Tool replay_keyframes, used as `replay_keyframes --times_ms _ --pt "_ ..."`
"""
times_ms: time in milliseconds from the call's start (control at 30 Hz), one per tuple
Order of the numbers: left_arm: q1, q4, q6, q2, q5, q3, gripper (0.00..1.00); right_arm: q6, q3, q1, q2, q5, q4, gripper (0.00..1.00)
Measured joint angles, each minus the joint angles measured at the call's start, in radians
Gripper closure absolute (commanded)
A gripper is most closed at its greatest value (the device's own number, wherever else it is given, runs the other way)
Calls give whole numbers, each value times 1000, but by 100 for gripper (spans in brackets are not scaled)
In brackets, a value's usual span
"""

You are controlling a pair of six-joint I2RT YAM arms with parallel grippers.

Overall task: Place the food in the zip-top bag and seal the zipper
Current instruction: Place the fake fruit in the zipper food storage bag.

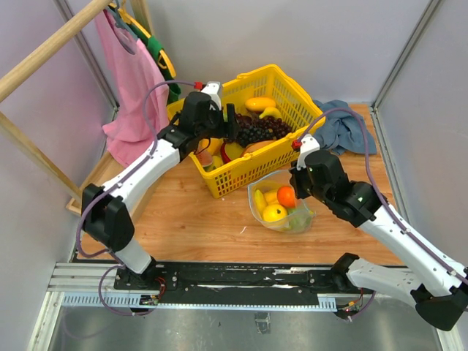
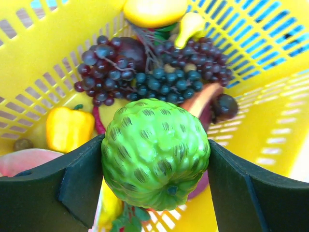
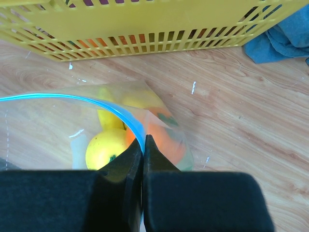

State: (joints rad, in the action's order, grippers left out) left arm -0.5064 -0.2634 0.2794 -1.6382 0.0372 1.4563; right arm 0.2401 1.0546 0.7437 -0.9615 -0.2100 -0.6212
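Zip-top bag [image 3: 43, 128] zipper [image 3: 116, 108] pinched in right hand [image 3: 143, 142]; left hand [image 2: 154, 145] grips bumpy green fruit [image 2: 154, 166].

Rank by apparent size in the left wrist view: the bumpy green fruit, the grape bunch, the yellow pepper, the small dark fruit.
1. bumpy green fruit and grape bunch, about alike; the fruit is nearest the camera, so unranked
2. yellow pepper
3. small dark fruit

The bumpy fruit [image 2: 155, 147] is green with dark-flecked scales — basket [image 2: 43, 43] yellow lattice, grapes [image 2: 159, 79] purple, zipper [image 3: 126, 122] light blue.
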Motion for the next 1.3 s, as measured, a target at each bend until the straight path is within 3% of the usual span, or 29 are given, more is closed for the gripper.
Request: replay_keyframes --times_ms 500,767,1300 --pt "-147 45 55 346 -97 -190 62 20 0 0 18 -16 3 99" --pt "-299 68 59 479 -133 -285 64 24 0 0 20 -24 4 99" --pt "-523 155 62 492 -94 -381 65 28 0 0 23 -26 4 100"
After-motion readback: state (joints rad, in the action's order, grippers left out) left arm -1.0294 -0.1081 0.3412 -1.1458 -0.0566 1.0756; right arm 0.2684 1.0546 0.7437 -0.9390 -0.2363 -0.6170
